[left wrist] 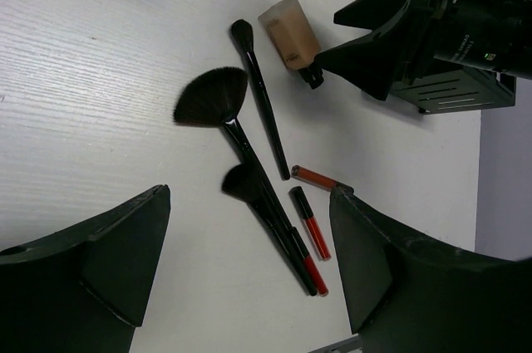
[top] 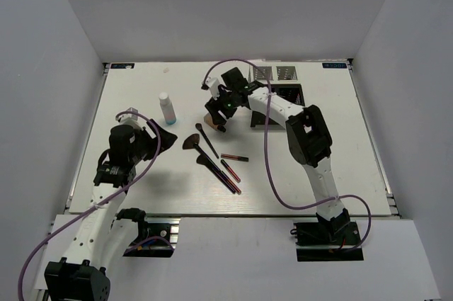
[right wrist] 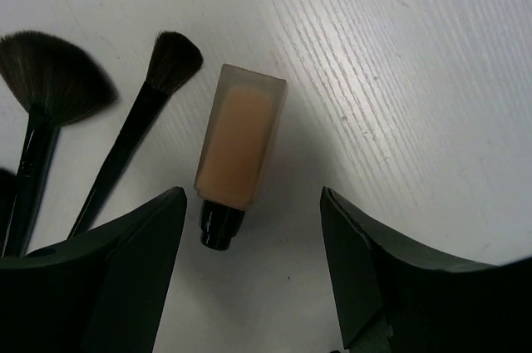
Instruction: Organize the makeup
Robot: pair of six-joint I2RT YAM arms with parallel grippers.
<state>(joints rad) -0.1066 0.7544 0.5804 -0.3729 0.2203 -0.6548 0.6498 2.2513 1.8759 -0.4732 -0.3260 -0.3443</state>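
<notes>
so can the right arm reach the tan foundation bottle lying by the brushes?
Probably yes: the right claw hangs open right over the bottle, nothing between them; the nearest brush lies clear to one side.

— What sort of place are we standing in?

— A robotics lab, I'm thinking. The left arm (top: 117,149) and right arm (top: 309,134) are sitting bolted at the edge of a white table (top: 347,145). Plain grey walls (top: 233,10) are boxing it in, and purple cables (top: 269,173) are trailing off the arms.
</notes>
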